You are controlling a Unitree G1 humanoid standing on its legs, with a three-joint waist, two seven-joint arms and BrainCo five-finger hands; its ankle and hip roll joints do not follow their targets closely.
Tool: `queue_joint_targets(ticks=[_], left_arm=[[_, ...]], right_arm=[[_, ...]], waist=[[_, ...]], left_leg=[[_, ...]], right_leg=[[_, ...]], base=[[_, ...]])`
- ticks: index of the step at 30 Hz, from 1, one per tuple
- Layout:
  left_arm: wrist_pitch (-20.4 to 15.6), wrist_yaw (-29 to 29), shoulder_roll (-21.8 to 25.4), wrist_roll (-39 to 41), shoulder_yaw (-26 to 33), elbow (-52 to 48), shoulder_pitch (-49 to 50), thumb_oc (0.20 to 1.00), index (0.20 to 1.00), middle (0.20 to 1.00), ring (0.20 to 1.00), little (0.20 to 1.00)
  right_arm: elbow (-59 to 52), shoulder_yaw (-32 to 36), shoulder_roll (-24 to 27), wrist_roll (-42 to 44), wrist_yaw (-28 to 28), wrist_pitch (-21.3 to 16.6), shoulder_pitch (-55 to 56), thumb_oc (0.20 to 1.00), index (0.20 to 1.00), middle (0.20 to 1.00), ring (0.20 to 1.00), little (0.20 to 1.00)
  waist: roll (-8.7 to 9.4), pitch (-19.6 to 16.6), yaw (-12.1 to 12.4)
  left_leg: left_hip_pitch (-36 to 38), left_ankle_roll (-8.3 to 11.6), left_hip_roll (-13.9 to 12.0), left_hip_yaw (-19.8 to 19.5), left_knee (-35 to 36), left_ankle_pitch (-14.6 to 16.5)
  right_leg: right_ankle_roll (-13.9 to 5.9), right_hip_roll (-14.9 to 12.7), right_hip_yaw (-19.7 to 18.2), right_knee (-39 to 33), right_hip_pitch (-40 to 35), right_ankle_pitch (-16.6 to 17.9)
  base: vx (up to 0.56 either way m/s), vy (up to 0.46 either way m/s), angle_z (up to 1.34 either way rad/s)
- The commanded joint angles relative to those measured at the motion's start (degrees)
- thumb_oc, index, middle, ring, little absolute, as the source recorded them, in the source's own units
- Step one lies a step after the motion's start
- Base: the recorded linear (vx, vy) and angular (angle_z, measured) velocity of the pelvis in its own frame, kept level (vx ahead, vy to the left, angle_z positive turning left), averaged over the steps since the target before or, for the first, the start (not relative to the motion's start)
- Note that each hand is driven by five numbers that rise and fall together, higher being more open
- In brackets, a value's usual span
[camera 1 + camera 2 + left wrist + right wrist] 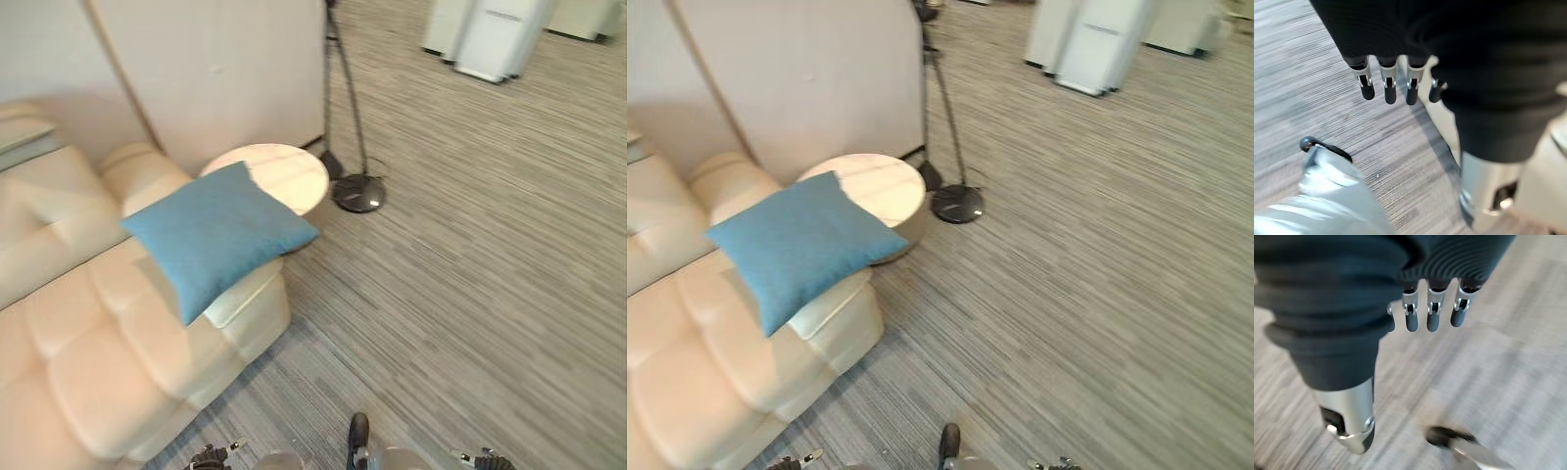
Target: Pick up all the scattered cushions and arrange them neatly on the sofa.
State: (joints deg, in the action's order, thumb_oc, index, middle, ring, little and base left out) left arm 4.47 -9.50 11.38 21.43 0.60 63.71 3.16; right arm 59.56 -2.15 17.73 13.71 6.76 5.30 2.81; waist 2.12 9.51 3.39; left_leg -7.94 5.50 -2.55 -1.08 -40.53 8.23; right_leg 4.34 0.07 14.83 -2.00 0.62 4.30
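Note:
A blue square cushion (214, 235) lies tilted on the right armrest of the cream sofa (88, 362), one corner reaching over the round side table (284, 174). It appears again in the right eye view as the blue cushion (795, 245). My left hand (1388, 83) hangs over the striped carpet with straight fingers and holds nothing. Also empty, my right hand (1432, 316) hangs above the carpet with its fingers straight. Both hands are far from the cushion.
A floor lamp with a dark round base (358, 192) stands right of the side table, its pole rising along the wall panel. White furniture (490, 39) stands at the far back right. Grey striped carpet (470, 294) spreads to the right of the sofa.

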Motion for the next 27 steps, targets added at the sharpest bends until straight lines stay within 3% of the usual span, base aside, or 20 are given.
queue_joint_targets(ticks=[1, 2, 3, 4, 5, 6, 11, 13, 16, 17, 18, 20, 25, 26, 27], left_arm=[[-0.5, -0.3, 3.0, 0.6, -0.8, -2.8, -2.2, 1.0, 1.0, 1.0, 1.0, 1.0], [-0.5, -0.3, 3.0, 0.6, -0.8, -2.8, -2.2, 1.0, 1.0, 1.0, 1.0, 1.0], [-0.1, -0.4, 3.0, 0.1, -1.2, -2.7, -2.1, 1.0, 1.0, 1.0, 1.0, 1.0], [0.1, -0.3, 3.1, -0.4, -1.3, -2.7, -2.1, 1.0, 1.0, 1.0, 1.0, 1.0], [0.3, -0.1, 3.2, -0.8, -1.2, -2.7, -1.5, 1.0, 1.0, 1.0, 1.0, 1.0], [0.4, 0.0, 3.3, -1.2, -1.1, -2.6, -1.4, 1.0, 1.0, 1.0, 1.0, 1.0], [0.7, -0.4, 4.1, -1.3, 0.7, -0.6, -0.5, 1.0, 1.0, 1.0, 1.0, 1.0], [0.8, -0.7, 4.0, -0.3, 2.2, 1.3, 0.4, 1.0, 1.0, 1.0, 1.0, 1.0], [1.0, -0.9, 4.4, 0.1, 3.3, 2.6, 0.6, 1.0, 1.0, 1.0, 1.0, 1.0], [0.9, -1.0, 4.7, 0.4, 3.9, 2.8, 0.5, 1.0, 1.0, 1.0, 1.0, 1.0], [0.8, -1.3, 5.0, 0.6, 3.7, 2.0, 0.4, 1.0, 1.0, 1.0, 1.0, 1.0], [0.8, -1.5, 5.2, 0.8, 3.3, 1.5, 0.0, 1.0, 1.0, 1.0, 1.0, 1.0], [0.4, -1.4, 5.2, 0.8, 1.2, 0.1, -1.6, 1.0, 1.0, 1.0, 1.0, 1.0], [0.1, -0.8, 6.0, -2.2, -1.0, -1.0, -2.9, 1.0, 1.0, 1.0, 1.0, 1.0], [0.1, -0.8, 6.0, -2.2, -1.0, -1.0, -2.9, 1.0, 1.0, 1.0, 1.0, 1.0]], right_arm=[[-1.5, 0.7, 2.2, 2.3, 0.3, -0.3, -0.2, 1.0, 1.0, 1.0, 1.0, 1.0], [-1.5, 0.7, 2.2, 2.3, 0.3, -0.3, -0.2, 1.0, 1.0, 1.0, 1.0, 1.0], [-2.0, 0.7, 2.0, 2.5, 0.7, -0.4, 0.3, 1.0, 1.0, 1.0, 1.0, 1.0], [-2.1, 0.5, 2.0, 2.3, 0.7, -0.4, 0.4, 1.0, 1.0, 1.0, 1.0, 1.0], [-2.4, 0.1, 2.2, 1.8, 0.9, -0.4, 0.2, 1.0, 1.0, 1.0, 1.0, 1.0], [-2.9, -0.2, 2.4, 1.3, 1.0, -0.5, 0.0, 1.0, 1.0, 1.0, 1.0, 1.0], [-4.0, -1.6, 2.8, 0.1, 1.1, -0.4, -1.3, 1.0, 1.0, 1.0, 1.0, 1.0], [-4.5, -3.2, 2.1, -2.0, 0.5, -0.5, -1.2, 1.0, 1.0, 1.0, 1.0, 1.0], [-4.9, -3.0, 1.0, -2.1, 0.1, -0.4, -1.7, 1.0, 1.0, 1.0, 1.0, 1.0], [-5.4, -3.3, 0.5, -2.3, 0.0, -0.7, -1.6, 1.0, 1.0, 1.0, 1.0, 1.0], [-6.2, -4.1, 0.0, -3.0, -0.4, -0.8, -1.4, 1.0, 1.0, 1.0, 1.0, 1.0], [-6.4, -4.3, -0.1, -3.0, -0.4, -0.7, -1.4, 1.0, 1.0, 1.0, 1.0, 1.0], [-5.2, -3.7, -0.9, -1.7, 0.1, -0.6, -1.6, 1.0, 1.0, 1.0, 1.0, 1.0], [-4.5, -3.9, -1.4, -0.7, 0.0, -0.6, -1.2, 1.0, 1.0, 1.0, 1.0, 1.0], [-4.5, -3.9, -1.4, -0.7, 0.0, -0.6, -1.2, 1.0, 1.0, 1.0, 1.0, 1.0]], waist=[[0.31, 1.8, -0.6], [0.34, 1.8, -0.7], [0.07, 1.2, -1.1], [0.02, 1.0, -1.3], [-0.12, 0.6, -1.2], [0.04, 0.5, -1.0], [1.36, 1.1, 0.6], [2.7, -0.1, 1.8], [4.07, -0.8, 2.1], [4.51, -0.7, 2.1], [4.75, -0.3, 2.0], [4.7, 0.3, 1.6], [2.91, 2.1, -0.2], [2.23, 3.3, -2.1], [2.2, 3.3, -2.1]], left_leg=[[2.2, -6.13, 3.3, 6.7, 20.3, -1.3], [2.2, -6.14, 3.4, 6.6, 20.4, -1.4], [1.7, -5.95, 4.4, 7.1, 29.4, -2.0], [1.5, -5.74, 4.3, 7.9, 33.1, -3.9], [-0.7, -4.32, 3.8, 9.4, 40.7, -9.6], [-1.2, -3.95, 3.9, 9.3, 43.8, -11.0], [-5.9, -1.94, 2.7, 11.4, 45.5, -12.9], [-4.4, -2.88, 3.4, 11.1, 45.5, -15.7], [-2.6, -4.39, 4.4, 11.1, 45.5, -14.2], [-2.0, -5.1, 4.8, 10.9, 45.5, -13.5], [-0.2, -6.29, 5.5, 10.5, 45.5, -11.5], [1.1, -6.72, 5.6, 10.1, 45.5, -10.5], [4.0, -6.74, 4.2, 9.1, 45.5, -10.0], [6.2, -6.61, 4.7, 6.2, 45.5, -9.9], [6.3, -6.6, 4.7, 6.2, 45.5, -9.9]], right_leg=[[-7.63, -3.4, 0.8, 1.1, -1.8, -6.7], [-7.65, -3.4, 0.8, 1.0, -1.9, -6.7], [-7.92, -3.1, 2.4, 1.2, -3.1, -8.7], [-7.68, -2.9, 3.2, 1.1, -3.7, -9.4], [-7.18, -2.2, 5.1, 0.7, -5.2, -10.6], [-7.07, -1.9, 5.5, 0.4, -6.1, -11.1], [-7.08, -1.5, 6.3, -0.7, -9.4, -11.5], [-8.12, -2.0, 6.5, 0.7, -11.4, -13.0], [-9.12, -4.2, 5.9, 6.7, -10.5, -13.5], [-10.0, -5.8, 6.0, 12.4, -8.6, -12.0], [-11.31, -8.2, 6.0, 21.2, -4.4, -8.3], [-11.13, -8.2, 4.7, 23.2, -2.0, -7.6], [-9.05, -4.5, 0.7, 18.1, 3.1, -9.9], [-9.91, -1.3, -9.6, 7.5, 6.0, -6.8], [-9.91, -1.2, -9.5, 7.3, 5.9, -6.8]], base=[[0.15, -0.062, 1.44], [0.29, -0.04, 1.2], [0.28, -0.013, 1.13], [0.49, 0.006, 1.32], [0.4, 0.036, 1.11], [0.32, 0.032, 0.74], [0.38, 0.098, 0.26], [0.72, 0.241, -0.08], [0.34, 0.147, -0.05], [0.46, 0.252, -0.12], [0.33, 0.193, -0.07], [0.22, 0.109, 0.29], [0.21, 0.018, 0.66], [0.26, -0.045, 0.78], [0.36, -0.089, 1.24]])
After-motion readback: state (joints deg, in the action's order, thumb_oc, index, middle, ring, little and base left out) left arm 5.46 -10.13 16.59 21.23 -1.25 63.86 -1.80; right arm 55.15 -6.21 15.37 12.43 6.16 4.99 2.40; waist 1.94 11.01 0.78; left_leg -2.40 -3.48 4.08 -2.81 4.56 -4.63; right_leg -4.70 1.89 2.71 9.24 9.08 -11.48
